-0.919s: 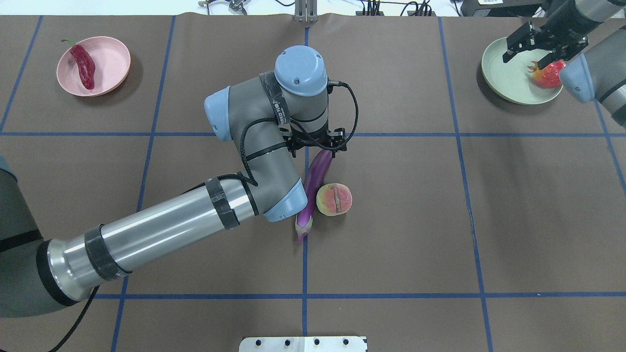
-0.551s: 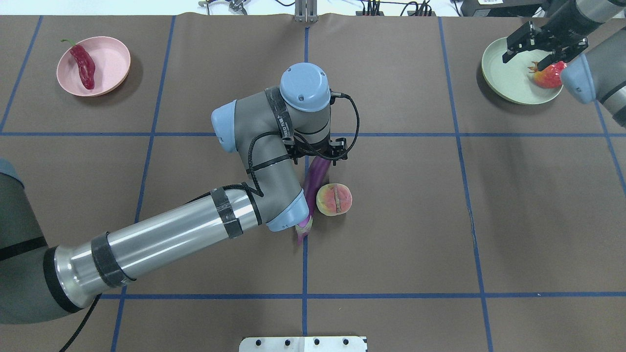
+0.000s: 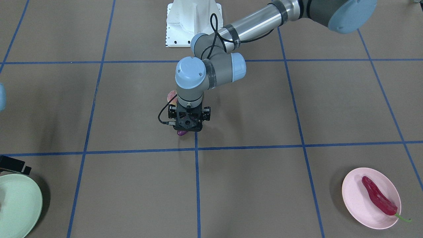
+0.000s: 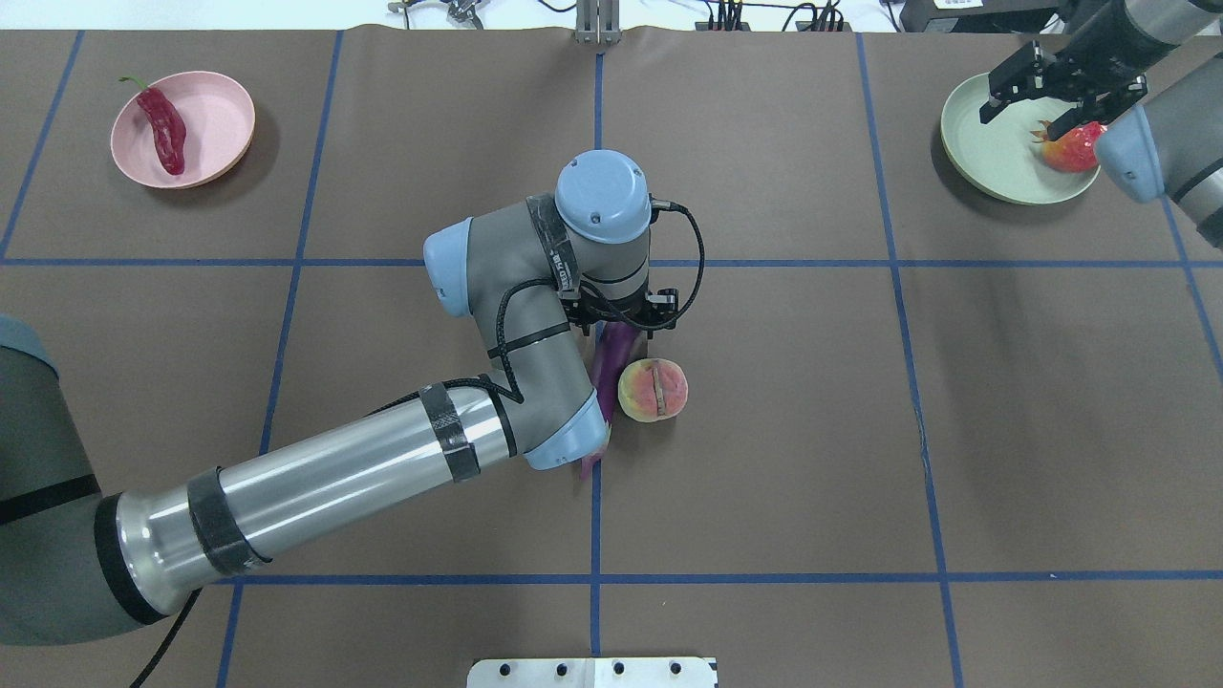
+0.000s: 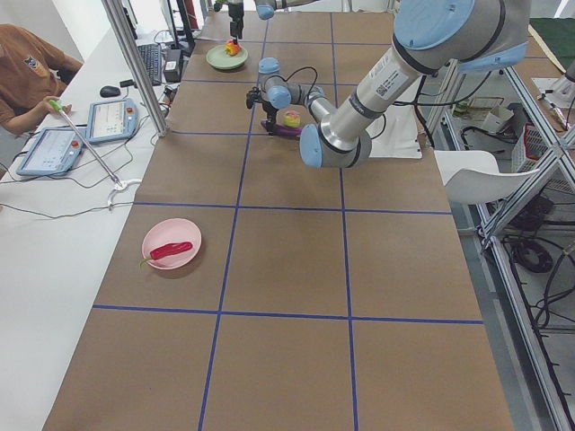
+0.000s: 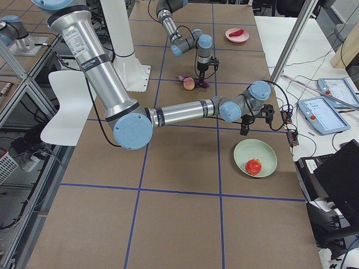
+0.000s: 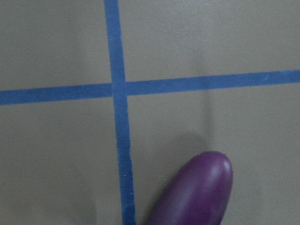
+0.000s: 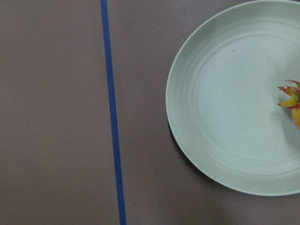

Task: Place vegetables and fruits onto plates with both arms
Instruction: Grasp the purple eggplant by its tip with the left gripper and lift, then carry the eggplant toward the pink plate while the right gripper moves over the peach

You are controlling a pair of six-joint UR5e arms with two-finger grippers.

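Note:
The purple eggplant (image 4: 611, 368) lies at the table's middle, touching the peach (image 4: 653, 390) on its right. My left gripper (image 4: 626, 320) points straight down over the eggplant's far, rounded end. Its fingers are open. The left wrist view shows only the eggplant's tip (image 7: 197, 192) on the mat. The red chili (image 4: 164, 129) lies on the pink plate (image 4: 215, 115) at far left. The pomegranate (image 4: 1070, 153) sits on the mint plate (image 4: 989, 143) at far right. My right gripper (image 4: 1027, 110) hovers open and empty above that plate.
The brown mat has a blue tape grid (image 4: 595, 535). The white robot base (image 4: 592, 672) is at the near edge. My left forearm (image 4: 334, 487) stretches low across the near-left part of the table. An operator (image 5: 27, 72) and tablets are beside the table's long side.
My left gripper has moved toward the robot along the eggplant and now covers more of its far end. The right gripper, the fruits and the plates have stayed in place.

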